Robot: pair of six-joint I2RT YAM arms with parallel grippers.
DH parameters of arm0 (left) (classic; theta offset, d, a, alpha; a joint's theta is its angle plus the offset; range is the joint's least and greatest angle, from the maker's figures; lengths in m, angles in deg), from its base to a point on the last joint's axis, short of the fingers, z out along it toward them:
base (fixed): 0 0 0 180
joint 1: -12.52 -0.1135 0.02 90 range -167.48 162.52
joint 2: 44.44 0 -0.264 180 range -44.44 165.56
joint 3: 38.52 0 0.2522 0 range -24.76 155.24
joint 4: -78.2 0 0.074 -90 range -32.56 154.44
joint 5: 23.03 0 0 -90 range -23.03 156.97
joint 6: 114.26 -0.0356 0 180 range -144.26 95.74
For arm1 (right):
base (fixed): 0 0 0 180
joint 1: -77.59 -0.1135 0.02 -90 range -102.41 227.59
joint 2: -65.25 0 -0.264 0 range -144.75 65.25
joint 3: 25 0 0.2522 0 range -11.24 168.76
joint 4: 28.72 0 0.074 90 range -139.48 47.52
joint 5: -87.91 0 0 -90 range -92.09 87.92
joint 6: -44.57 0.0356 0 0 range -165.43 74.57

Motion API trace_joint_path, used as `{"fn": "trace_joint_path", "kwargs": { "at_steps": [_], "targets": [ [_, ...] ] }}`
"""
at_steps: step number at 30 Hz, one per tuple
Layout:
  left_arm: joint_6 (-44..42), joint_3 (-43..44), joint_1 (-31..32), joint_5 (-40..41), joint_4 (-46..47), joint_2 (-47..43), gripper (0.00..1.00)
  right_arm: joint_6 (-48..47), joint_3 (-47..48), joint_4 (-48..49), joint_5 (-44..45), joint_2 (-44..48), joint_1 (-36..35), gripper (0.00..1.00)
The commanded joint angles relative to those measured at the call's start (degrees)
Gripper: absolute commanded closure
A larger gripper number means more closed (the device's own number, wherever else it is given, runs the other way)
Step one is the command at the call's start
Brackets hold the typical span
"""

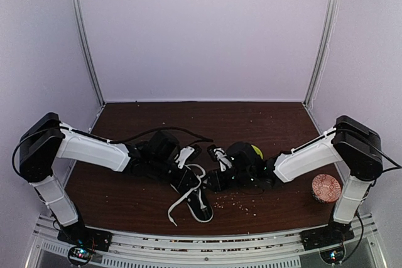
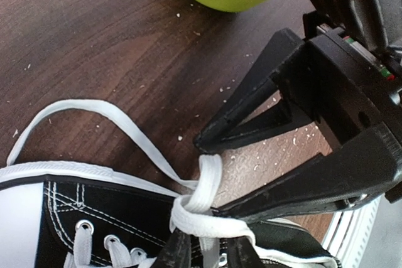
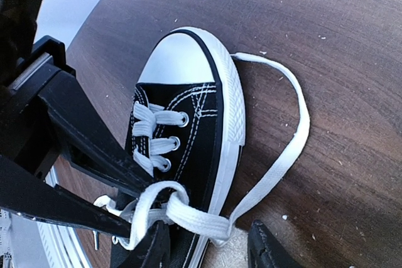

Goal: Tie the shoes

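From above, the black canvas sneaker [image 1: 196,198] lies on the brown worktop [image 1: 157,120] toward 6 o'clock, near the front edge, with its white toe cap aimed at about 11 o'clock. Its white laces [image 1: 181,204] trail off to 7 o'clock. The left pincer [image 1: 185,171] and right pincer [image 1: 213,177] meet over the middle of the sneaker. A lime bowl [image 1: 256,151] peeks out at 2 o'clock of the sneaker, and a patterned cup [image 1: 326,187] stands at 3 o'clock, well apart.

In the left wrist view, the left pincer's own 2 fingers sit at 6 o'clock, slightly parted. The crossed laces lie between and over their tips (no firm pinch shows). The right pincer comes in from 3 o'clock with its jaws wide, and an upright strand of lace stands between them. The bowl is at 12 o'clock, and 1 lace loop rests on the wood at 9 o'clock.

In the right wrist view, the toe cap [image 3: 179,61] points to 12 o'clock. The right pincer's fingers at 6 o'clock stand well apart, a strand running between them unclamped. A loop of lace arcs out at 3 o'clock.
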Motion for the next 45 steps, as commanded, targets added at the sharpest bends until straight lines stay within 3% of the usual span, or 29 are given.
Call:
{"fn": "trace_joint_path", "kwargs": {
  "at_steps": [1, 6, 21, 30, 40, 45],
  "targets": [
    [-2.30, 1.81, -0.31, -1.06, -2.49, 1.43, 0.80, -0.33, 1.11, 0.71, -0.69, -0.49, 0.11, 0.57],
    [-3.10, 1.86, -0.34, -0.36, -5.04, 0.09, 1.00, -0.27, 0.69, 1.15, -0.26, 0.11, 0.10, 0.57],
    [-3.61, 1.01, -1.22, 3.74, -12.18, -9.33, 1.00, -2.46, -1.44, -1.27, 1.20, 3.49, 0.30, 0.57],
    [-9.13, 1.25, -2.34, 5.49, -19.29, -12.30, 1.00, -4.32, -0.39, -4.82, 2.16, 4.80, 0.41, 0.57],
    [-17.58, 6.14, -2.50, 6.58, -28.89, -13.90, 1.00, -6.14, 2.35, -8.31, 0.70, 7.11, -1.31, 0.59],
    [-17.27, 9.39, -2.59, 5.51, -32.17, -12.38, 1.00, -1.18, 4.77, -5.76, 0.39, 6.29, -4.77, 0.61]
  ]
}}
